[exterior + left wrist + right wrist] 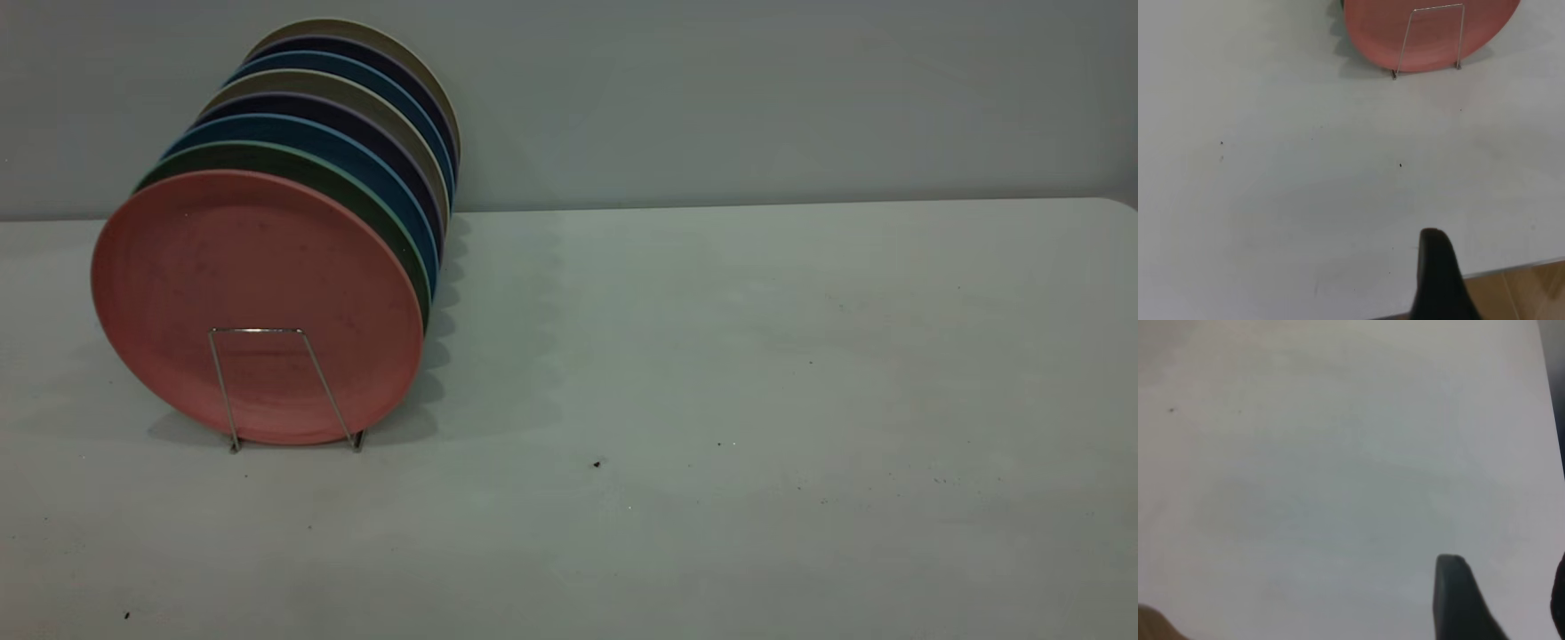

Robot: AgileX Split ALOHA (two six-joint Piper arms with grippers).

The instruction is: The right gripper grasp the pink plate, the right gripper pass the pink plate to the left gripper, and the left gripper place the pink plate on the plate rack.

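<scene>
The pink plate stands upright at the front of a row of plates, leaning behind the front wire loop of the plate rack at the table's left. The left wrist view shows the plate's lower part and the rack loop far ahead. My left gripper is back by the table's edge, away from the plate; one black finger shows with nothing beside it, open and empty. My right gripper hangs open and empty over bare table. Neither gripper shows in the exterior view.
Behind the pink plate stand a green plate and several blue, dark and beige plates. The grey table stretches right of the rack. In the left wrist view the table's edge and wooden floor show.
</scene>
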